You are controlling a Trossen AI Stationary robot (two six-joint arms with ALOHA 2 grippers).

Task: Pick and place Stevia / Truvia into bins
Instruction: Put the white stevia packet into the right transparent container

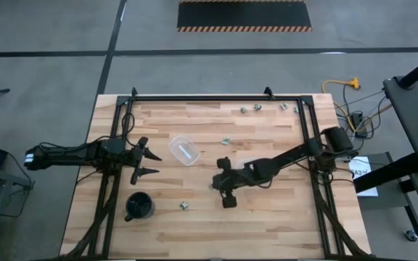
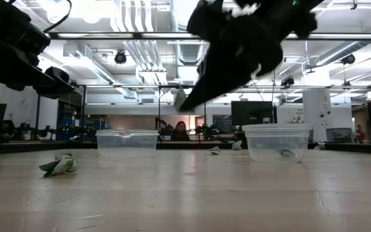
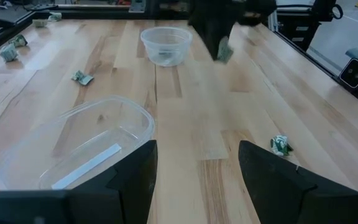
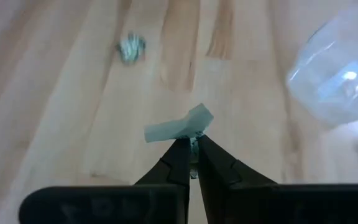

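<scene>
Right gripper [image 4: 192, 144] hung above the table [image 1: 267, 217], jaws pinching one packet [image 4: 178, 127], not yet binned. Far bin [image 3: 166, 45] just beyond it seemingly held one packet. Near bin [image 1: 184, 151], ahead of the left gripper's [image 1: 146, 160] spread jaws. Several loose packets remained, e.g. [image 1: 184, 206]; task looked early.

Bright ceiling glare, backlit silhouetted arms, blurry right wrist view.
</scene>
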